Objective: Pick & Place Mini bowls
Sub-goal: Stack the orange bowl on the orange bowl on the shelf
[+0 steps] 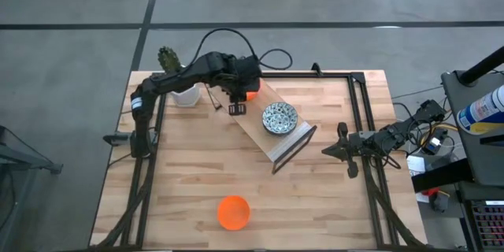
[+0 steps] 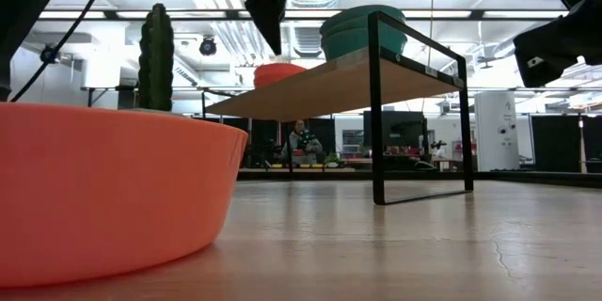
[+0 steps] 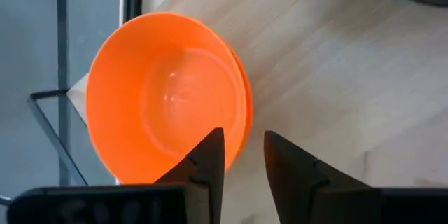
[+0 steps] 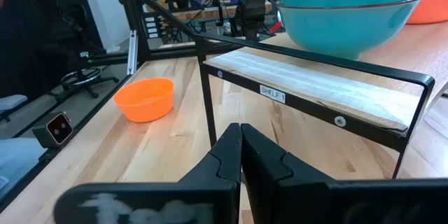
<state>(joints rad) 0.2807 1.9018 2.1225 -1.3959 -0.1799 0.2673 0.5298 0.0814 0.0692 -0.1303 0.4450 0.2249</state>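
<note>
Fingers (image 3: pixel 210 161) of left gripper (image 1: pixel 237 107): narrowly parted, empty, above shelf (image 1: pixel 260 130) beside orange bowl (image 1: pixel 250 93); patterned bowls (image 1: pixel 279 117) stacked mid-shelf.
Low view: second orange bowl (image 2: pixel 103 188) on table.
Left wrist: rim thin, stiff, likely light, slippery; pinch the wall.
Right wrist: right gripper (image 4: pixel 241 147) closed, idle.

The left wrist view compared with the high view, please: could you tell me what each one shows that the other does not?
Only the left wrist view shows two nested plain orange bowls at the shelf's corner, and the left gripper slightly open over their rim. Only the high view shows the lone orange bowl on the wooden table, the cactus in its white pot and the waiting right gripper beside the shelf. Both show the pale wooden shelf and the patterned bowls.
</note>
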